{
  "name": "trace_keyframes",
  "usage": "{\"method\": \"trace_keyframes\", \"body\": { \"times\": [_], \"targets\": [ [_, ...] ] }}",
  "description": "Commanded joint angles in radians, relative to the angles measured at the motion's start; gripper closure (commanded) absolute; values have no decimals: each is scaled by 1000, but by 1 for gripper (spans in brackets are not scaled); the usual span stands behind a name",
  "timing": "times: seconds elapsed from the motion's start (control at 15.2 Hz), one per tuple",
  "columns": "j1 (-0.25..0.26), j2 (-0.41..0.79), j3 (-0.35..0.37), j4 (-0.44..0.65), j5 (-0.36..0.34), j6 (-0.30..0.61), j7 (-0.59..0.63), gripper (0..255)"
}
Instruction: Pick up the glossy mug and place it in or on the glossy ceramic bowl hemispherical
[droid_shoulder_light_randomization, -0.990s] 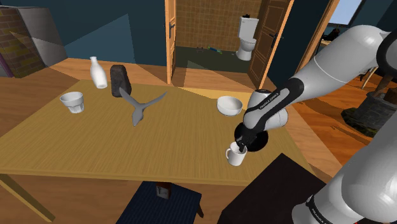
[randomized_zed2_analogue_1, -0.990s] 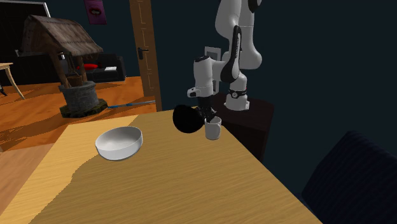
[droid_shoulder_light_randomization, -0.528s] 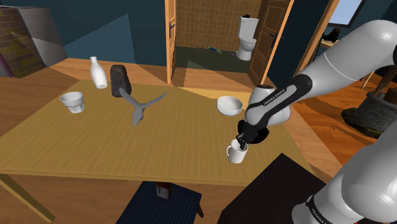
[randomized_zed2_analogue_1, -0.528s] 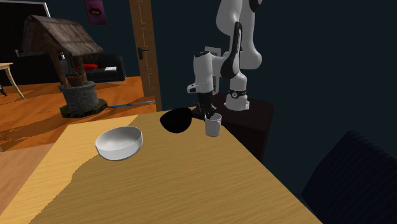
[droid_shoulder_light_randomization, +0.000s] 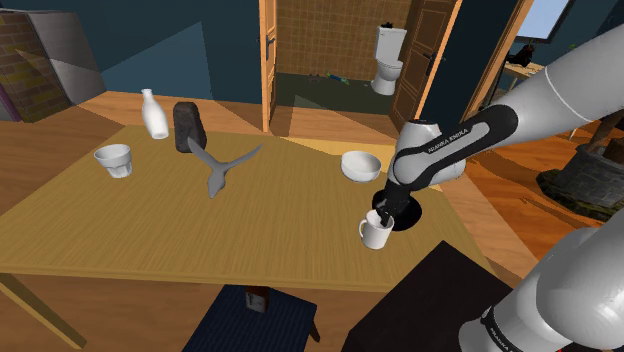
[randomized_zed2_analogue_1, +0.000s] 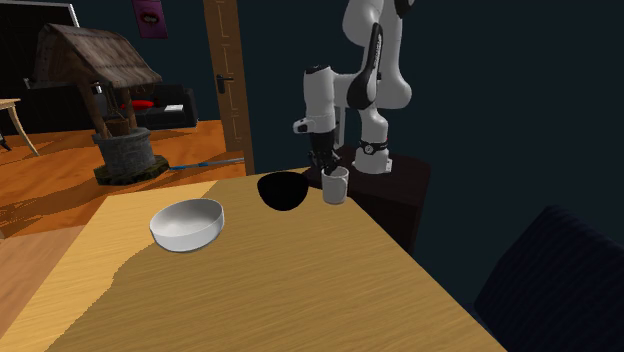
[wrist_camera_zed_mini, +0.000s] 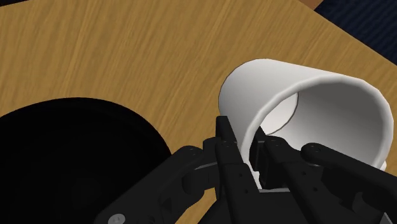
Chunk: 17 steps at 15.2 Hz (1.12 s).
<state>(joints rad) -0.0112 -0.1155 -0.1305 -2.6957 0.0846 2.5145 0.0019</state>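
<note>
The white mug (droid_shoulder_light_randomization: 377, 234) (randomized_zed2_analogue_1: 336, 187) (wrist_camera_zed_mini: 318, 108) hangs just above the wooden table (droid_shoulder_light_randomization: 150, 230) near its edge by the stand. My black gripper (droid_shoulder_light_randomization: 383, 213) (randomized_zed2_analogue_1: 327, 168) (wrist_camera_zed_mini: 251, 156) is shut on the mug's rim, one finger inside and one outside the wall. The mug tilts a little in the grip. The white bowl (droid_shoulder_light_randomization: 361, 166) (randomized_zed2_analogue_1: 187, 224) sits upright on the table, apart from the mug and farther from the stand. A black hemispherical bowl stands on the table beside the mug.
A white cup (droid_shoulder_light_randomization: 114, 159), a white bottle (droid_shoulder_light_randomization: 153, 114), a dark rock-like piece (droid_shoulder_light_randomization: 189, 126) and a grey bird figure (droid_shoulder_light_randomization: 222, 168) stand at the table's far side. A dark blue chair (droid_shoulder_light_randomization: 255, 320) is at the near edge. The black stand (droid_shoulder_light_randomization: 420, 310) adjoins the table.
The arm has risen and shifted slightly toward the shoulder view's right, carrying the mug up off the table. The black bowl stayed on the table. The grip has not changed.
</note>
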Motion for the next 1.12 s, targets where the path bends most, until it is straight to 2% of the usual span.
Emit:
{"method": "trace_keyframes", "body": {
  "times": [0.0, 1.06],
  "targets": [
    [-2, -32, 2, 3, -10, -35, 11, 255],
    [-16, -221, 14, 79, -52, -298, 53, 255]
  ]
}}
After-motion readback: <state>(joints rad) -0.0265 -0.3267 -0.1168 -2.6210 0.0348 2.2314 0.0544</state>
